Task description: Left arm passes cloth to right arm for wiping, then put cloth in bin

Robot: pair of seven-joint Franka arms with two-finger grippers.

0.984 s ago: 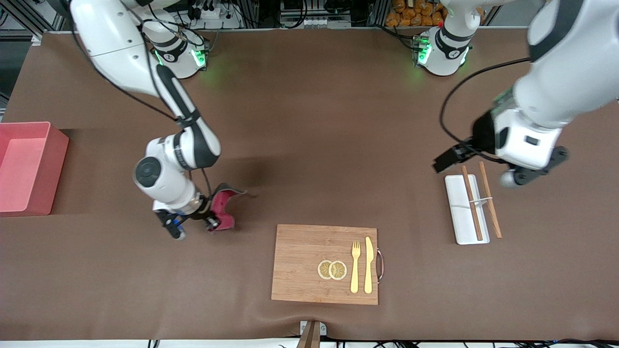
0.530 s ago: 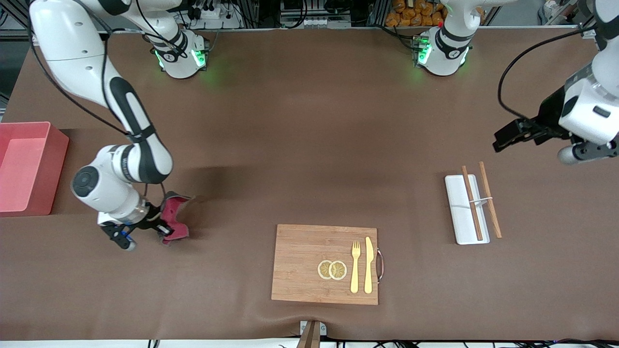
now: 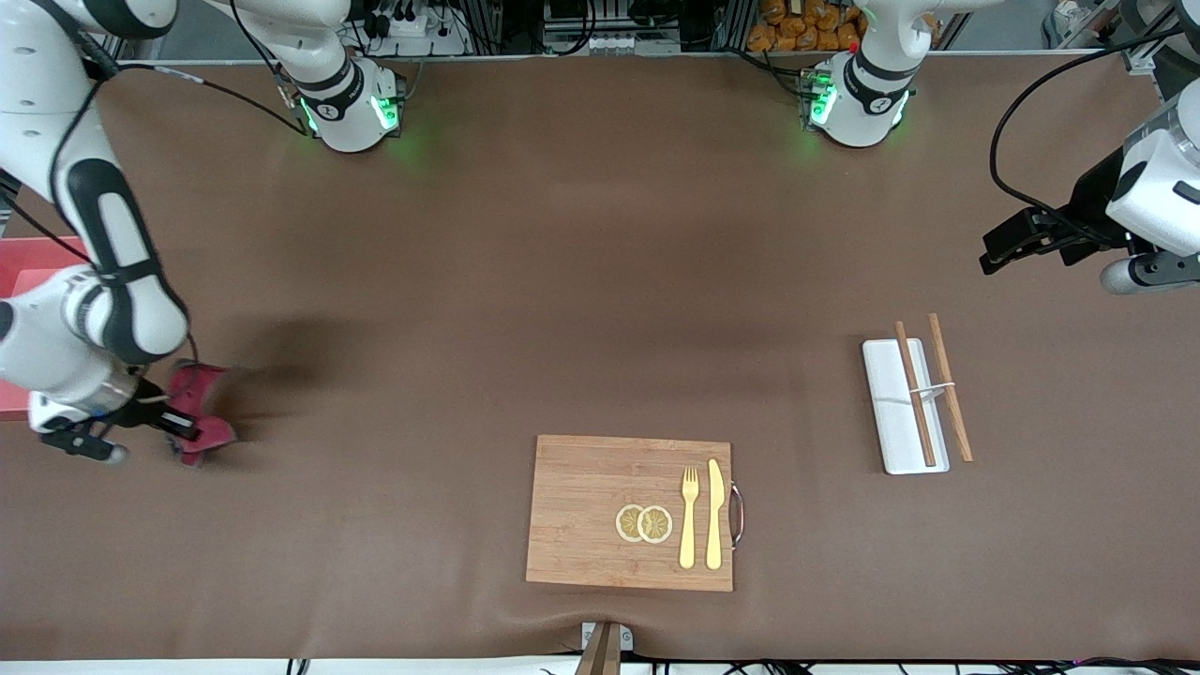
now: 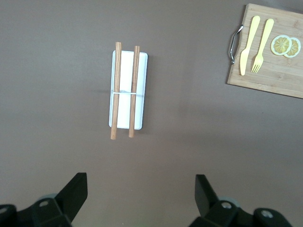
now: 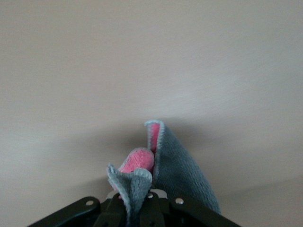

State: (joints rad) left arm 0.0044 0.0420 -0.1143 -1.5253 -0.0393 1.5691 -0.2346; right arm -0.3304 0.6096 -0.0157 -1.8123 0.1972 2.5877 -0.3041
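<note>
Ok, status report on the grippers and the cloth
Right gripper shut on cloth, beside bin. Left gripper open, waiting above chopstick tray. Nothing blocking.

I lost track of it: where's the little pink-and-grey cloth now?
The cloth is pinched in the right gripper at the right arm's end of the table, just beside the pink bin.

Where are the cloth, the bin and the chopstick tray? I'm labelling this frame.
cloth [image 3: 202,420]: front view, pink face hanging from the right gripper [image 3: 178,427].
bin [image 3: 37,251]: front view, visible rim strip beside the right arm.
chopstick tray [image 3: 891,412]: front view, bare white surface beside the chopsticks.
</note>
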